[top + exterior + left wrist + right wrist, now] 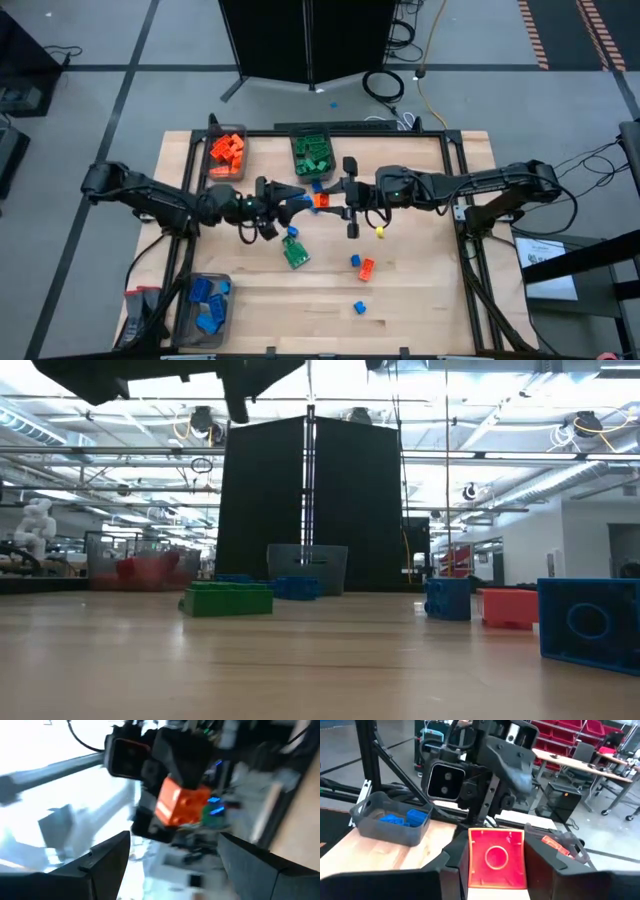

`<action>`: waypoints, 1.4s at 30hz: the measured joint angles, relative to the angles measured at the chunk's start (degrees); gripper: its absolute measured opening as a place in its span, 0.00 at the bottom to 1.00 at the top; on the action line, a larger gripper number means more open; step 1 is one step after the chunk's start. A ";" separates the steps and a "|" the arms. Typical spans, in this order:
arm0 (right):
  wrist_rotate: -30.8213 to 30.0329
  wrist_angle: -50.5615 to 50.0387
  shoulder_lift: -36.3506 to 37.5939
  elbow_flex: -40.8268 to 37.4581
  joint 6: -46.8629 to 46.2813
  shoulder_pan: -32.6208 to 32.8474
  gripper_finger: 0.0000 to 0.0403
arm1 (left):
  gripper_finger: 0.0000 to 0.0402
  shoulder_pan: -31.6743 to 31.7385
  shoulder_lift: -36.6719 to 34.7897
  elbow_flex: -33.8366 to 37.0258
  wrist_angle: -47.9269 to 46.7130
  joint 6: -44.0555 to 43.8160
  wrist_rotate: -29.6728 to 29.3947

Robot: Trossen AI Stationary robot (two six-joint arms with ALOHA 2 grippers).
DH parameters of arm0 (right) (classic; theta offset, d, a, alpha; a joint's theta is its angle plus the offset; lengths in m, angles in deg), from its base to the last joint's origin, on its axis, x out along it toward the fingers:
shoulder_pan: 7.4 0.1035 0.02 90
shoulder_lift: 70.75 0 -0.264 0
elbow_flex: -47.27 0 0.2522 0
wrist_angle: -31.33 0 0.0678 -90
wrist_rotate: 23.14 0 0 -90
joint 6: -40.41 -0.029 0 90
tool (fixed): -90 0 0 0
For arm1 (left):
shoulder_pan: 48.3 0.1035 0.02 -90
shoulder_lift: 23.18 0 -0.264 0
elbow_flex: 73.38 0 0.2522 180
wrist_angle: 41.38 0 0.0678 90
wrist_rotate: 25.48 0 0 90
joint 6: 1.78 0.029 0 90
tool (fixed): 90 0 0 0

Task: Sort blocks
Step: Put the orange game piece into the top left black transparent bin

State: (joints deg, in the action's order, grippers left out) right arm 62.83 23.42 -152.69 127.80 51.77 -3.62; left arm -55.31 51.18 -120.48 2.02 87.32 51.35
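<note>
Robotics laboratory in a large industrial hall.

A pale wooden worktable [420,290] in a black metal frame stands on a grey concrete floor [100,110] marked with dark tape lines; two dark jointed robot arms [150,195] reach over it, and loose black and yellow cables [385,85] trail behind. A tall black fabric partition [310,500] screens the rear. Overhead run white ceiling trusses with strip lights and ducting [540,475]. Beyond the table stand red plastic storage-bin racks [570,735], long light-topped workbenches [580,765] and a white humanoid robot figure [35,525].
</note>
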 joint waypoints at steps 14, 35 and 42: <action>2.89 2.08 0.65 0.02 1.68 0.06 0.29 | 0.75 -1.81 10.18 -0.02 17.96 22.11 1.56; 9.06 12.90 -3.81 0.08 3.22 -1.79 0.29 | 0.75 -1.81 12.58 -0.90 26.05 22.71 7.01; 10.44 15.71 -4.31 0.07 2.84 -2.65 0.29 | 0.75 -1.79 12.58 -0.90 26.02 22.85 6.99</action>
State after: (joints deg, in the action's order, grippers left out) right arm 73.26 39.14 -157.00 127.86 54.61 -6.27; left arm -57.11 63.76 -121.37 28.04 110.17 58.34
